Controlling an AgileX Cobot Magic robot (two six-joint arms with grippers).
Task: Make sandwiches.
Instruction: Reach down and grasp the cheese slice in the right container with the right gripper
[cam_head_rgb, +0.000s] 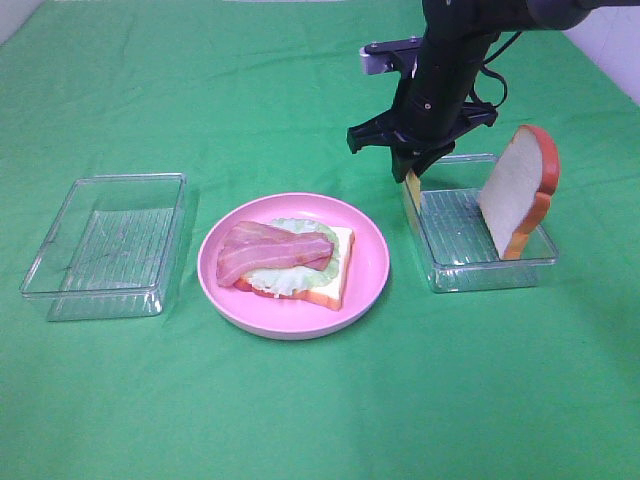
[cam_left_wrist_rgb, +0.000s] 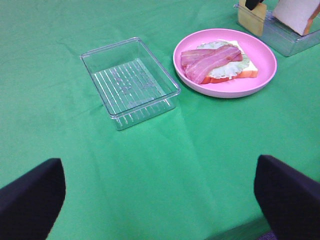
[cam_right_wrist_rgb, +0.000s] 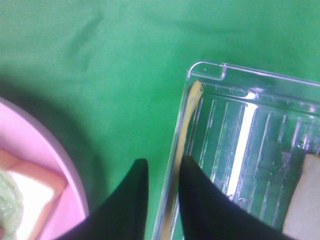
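Open-faced toy sandwich (cam_head_rgb: 295, 262): white bread, pale lettuce, pink bacon, on round pink plate (cam_head_rgb: 368, 262) beside right hand (cam_right_wrist_rgb: 161, 192). Hand nearly closed, straddling thin yellow cheese slice (cam_right_wrist_rgb: 184, 127) and clear tray wall (cam_right_wrist_rgb: 172, 165); contact unclear. Left hand (cam_left_wrist_rgb: 160, 200) wide apart, empty.

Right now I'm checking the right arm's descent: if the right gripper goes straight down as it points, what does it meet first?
Most likely the yellow cheese slice standing against the tray wall; the right gripper straddles both, fingers apart.
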